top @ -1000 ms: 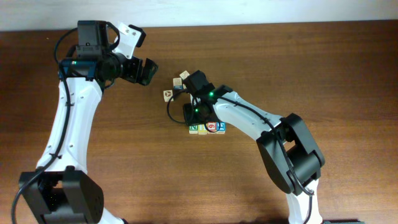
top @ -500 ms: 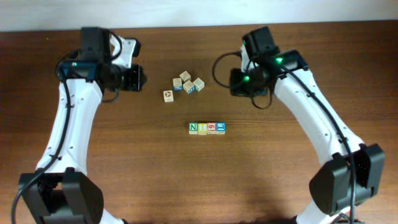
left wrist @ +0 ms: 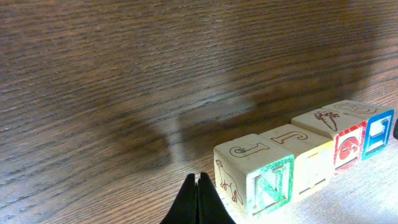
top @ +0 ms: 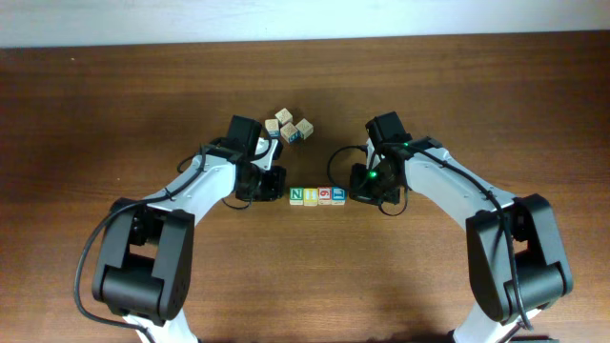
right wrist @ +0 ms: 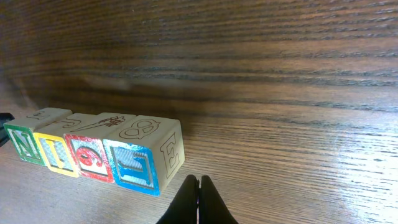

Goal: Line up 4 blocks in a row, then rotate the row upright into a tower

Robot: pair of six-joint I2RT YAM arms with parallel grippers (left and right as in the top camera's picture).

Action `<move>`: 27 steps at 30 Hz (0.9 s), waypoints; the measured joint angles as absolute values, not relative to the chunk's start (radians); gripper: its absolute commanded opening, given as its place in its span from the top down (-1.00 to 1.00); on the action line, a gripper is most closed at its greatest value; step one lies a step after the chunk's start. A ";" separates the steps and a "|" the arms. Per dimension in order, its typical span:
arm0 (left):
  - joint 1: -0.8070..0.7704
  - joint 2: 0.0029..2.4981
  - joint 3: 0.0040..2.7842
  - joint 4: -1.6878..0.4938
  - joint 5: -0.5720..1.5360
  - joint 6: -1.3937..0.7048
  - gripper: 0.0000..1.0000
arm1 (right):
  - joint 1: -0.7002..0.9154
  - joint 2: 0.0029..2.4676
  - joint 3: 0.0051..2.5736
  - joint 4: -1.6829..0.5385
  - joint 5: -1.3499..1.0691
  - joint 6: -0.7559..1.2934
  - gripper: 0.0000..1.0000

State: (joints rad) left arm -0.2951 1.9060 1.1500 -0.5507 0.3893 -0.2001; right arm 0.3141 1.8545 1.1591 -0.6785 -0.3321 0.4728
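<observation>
Brown wood grain covers the table (top: 114,86), and near its middle four alphabet blocks stand in one straight row, each touching the next. From the left arm's side they are the green N block (top: 296,195), the yellow block (top: 311,195), the red numeral block (top: 325,194) and the blue block (top: 338,194). All four sit flat on the wood, with none tilted. The left gripper (left wrist: 198,198) hangs low over the table just beside the green end of the row. Its fingers are pressed together with nothing between them. Whether the tips touch the green block's corner cannot be told. The right gripper (right wrist: 198,199) is at the opposite end, near the blue block, with its fingers likewise pressed together and empty. A little bare wood shows between them and the block's tan E face. Behind the row, close to the left arm's wrist, lies a loose cluster of tan cubes (top: 289,127), well apart from the four.
</observation>
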 measured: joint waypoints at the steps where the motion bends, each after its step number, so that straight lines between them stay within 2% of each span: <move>1: -0.295 1.906 1.150 -0.550 0.389 -0.204 1.00 | 0.314 1.855 1.159 -0.678 -0.332 0.472 0.92; 10: -0.295 1.906 1.150 -0.540 0.511 -0.204 1.00 | 0.315 1.856 1.159 -0.678 -0.335 0.472 0.92; 27: -0.284 1.906 1.150 -0.542 0.491 -0.204 1.00 | 0.330 1.886 1.153 -0.626 -0.412 0.384 0.92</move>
State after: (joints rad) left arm -0.2836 1.9060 1.1500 -0.5419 0.4911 -0.2035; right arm 0.3302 1.8858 1.1534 -0.6258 -0.4122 0.3836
